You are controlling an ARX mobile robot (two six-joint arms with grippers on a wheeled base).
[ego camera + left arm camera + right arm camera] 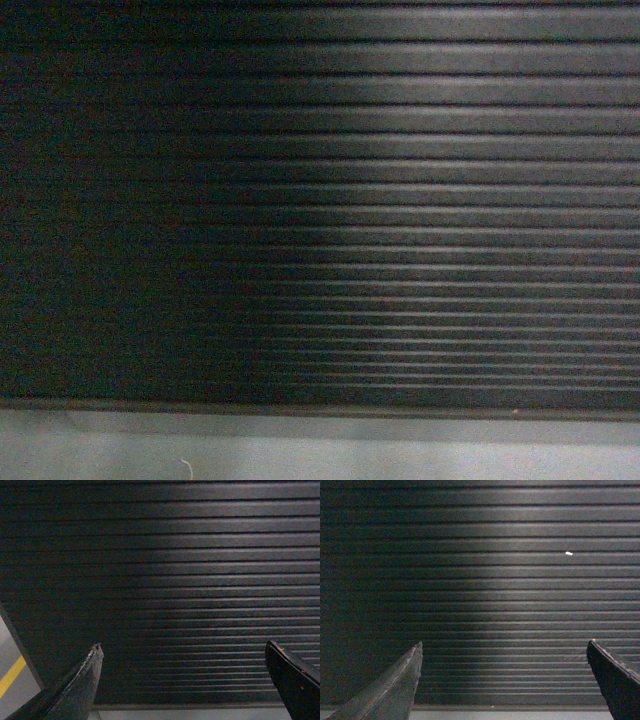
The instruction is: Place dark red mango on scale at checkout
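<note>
The checkout (400, 200) fills every view as a dark, horizontally ribbed front panel (180, 580) (490, 590) close in front of me. Its grey base (320, 450) runs along the bottom of the head view. The dark red mango and the scale are out of view. My left gripper (182, 647) is open, its two dark fingers spread wide with nothing between them, pointing at the panel. My right gripper (504, 645) is likewise open and empty, facing the panel. Neither gripper shows in the head view.
Grey floor with a yellow line (10, 677) shows at the lower left of the left wrist view, beside the panel's edge. A small white speck (568, 553) sits on the ribs in the right wrist view.
</note>
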